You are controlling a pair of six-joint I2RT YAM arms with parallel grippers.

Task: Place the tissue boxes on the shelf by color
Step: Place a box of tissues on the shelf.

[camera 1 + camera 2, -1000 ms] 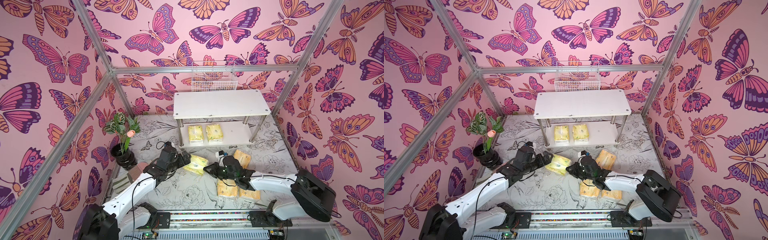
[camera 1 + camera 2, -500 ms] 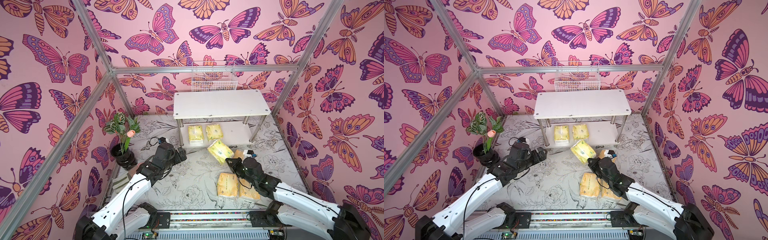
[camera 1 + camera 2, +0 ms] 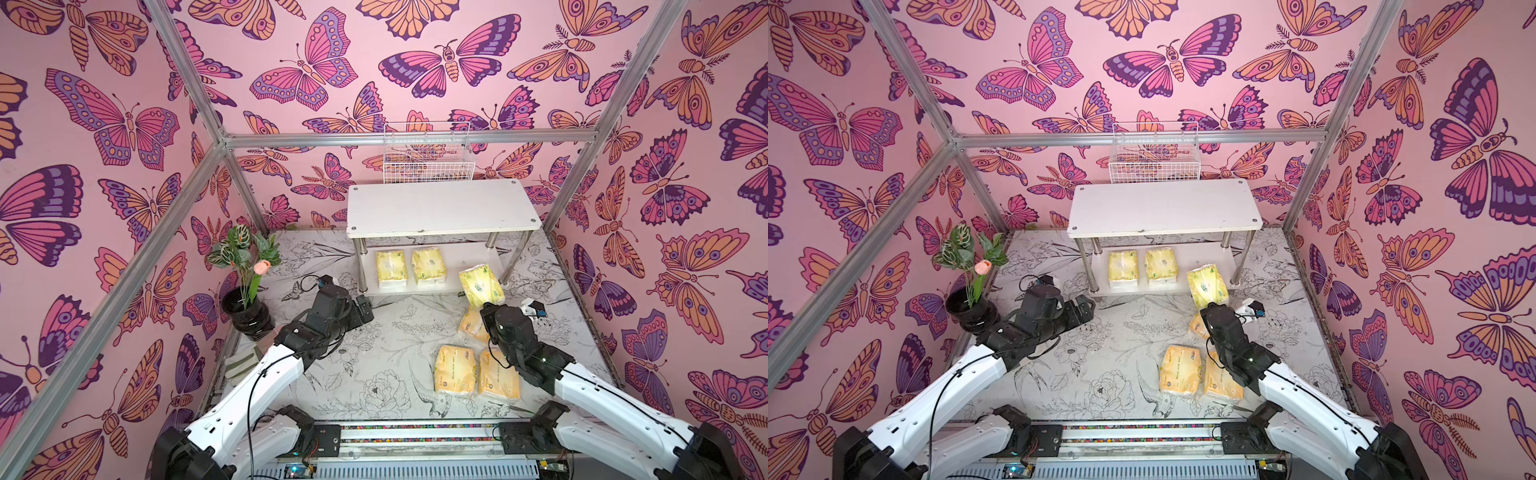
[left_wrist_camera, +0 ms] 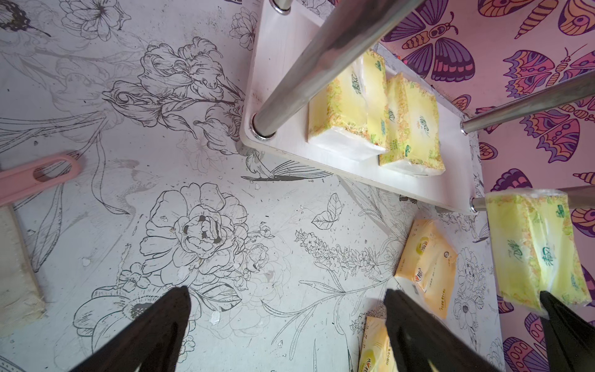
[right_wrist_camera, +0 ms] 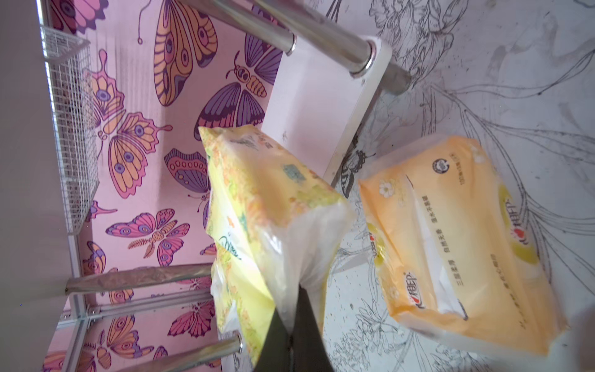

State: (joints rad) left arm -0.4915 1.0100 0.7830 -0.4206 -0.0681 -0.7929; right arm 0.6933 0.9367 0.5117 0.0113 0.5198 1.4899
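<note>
**A:** Starting at the left, the flower pot (image 3: 247, 309) stands by the wall, out of the way. The left claw (image 4: 286, 291) hangs over bare table (image 4: 96, 161), fingers spread, nothing between them. I'd say it's parked there to leave the shelf front free.

**B:** And the shelf (image 3: 440, 203)?

**A:** The top board is bare. Two pale yellow packs (image 3: 390, 268) lie side by side toward the left end of the lower board. I read that as the pale row, with room left on their right.

**B:** So that's where the next one goes?

**A:** Looks like it. The third pale pack (image 3: 481, 284) is in the air, tilted, just in front of the lower board's right end, near the front leg. The right claw (image 5: 297, 286) is pressed together on the loose wrapper at the pack's end. So the pack dangles from the film rather than being squeezed across its body.

**B:** Risky?

**A:** A thin pinch like that could let it swing or slip on the way under the top board.

**B:** And the orange ones?

**A:** Three orange packs (image 3: 455, 370) lie on the table around that arm, none on the shelf yet. The bare top board is probably theirs.
</note>
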